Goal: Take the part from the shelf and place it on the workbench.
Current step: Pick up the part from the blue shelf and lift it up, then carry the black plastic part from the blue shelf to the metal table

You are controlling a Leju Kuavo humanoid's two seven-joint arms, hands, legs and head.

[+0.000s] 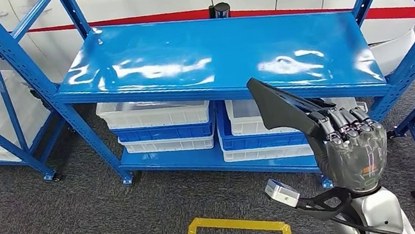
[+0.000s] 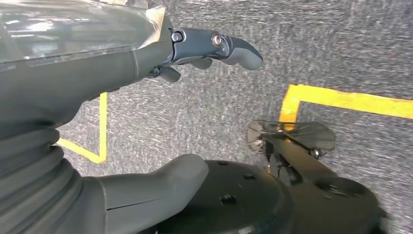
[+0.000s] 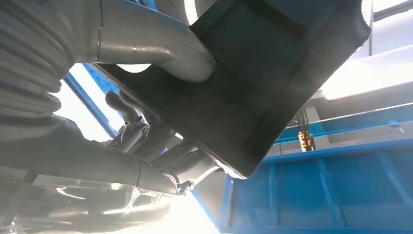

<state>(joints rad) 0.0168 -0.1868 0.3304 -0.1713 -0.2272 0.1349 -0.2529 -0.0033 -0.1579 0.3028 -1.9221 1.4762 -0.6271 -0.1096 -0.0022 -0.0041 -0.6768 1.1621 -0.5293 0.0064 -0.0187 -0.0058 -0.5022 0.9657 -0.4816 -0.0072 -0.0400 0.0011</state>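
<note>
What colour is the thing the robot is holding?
The part in the right hand is black, clearest in the head view.

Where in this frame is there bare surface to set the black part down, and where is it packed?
The blue shelf top is bare except for a dark cylinder at its back edge. Below it, stacked white and blue bins crowd the lower level. The right hand holds the black part.

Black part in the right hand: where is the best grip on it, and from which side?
Judging by its shape, keep the grip that the right hand has now: on the narrow lower end of the black part, thumb on one flat face, fingers on the other. It is a thin tapered plate, so come at the edge and clamp the faces.
</note>
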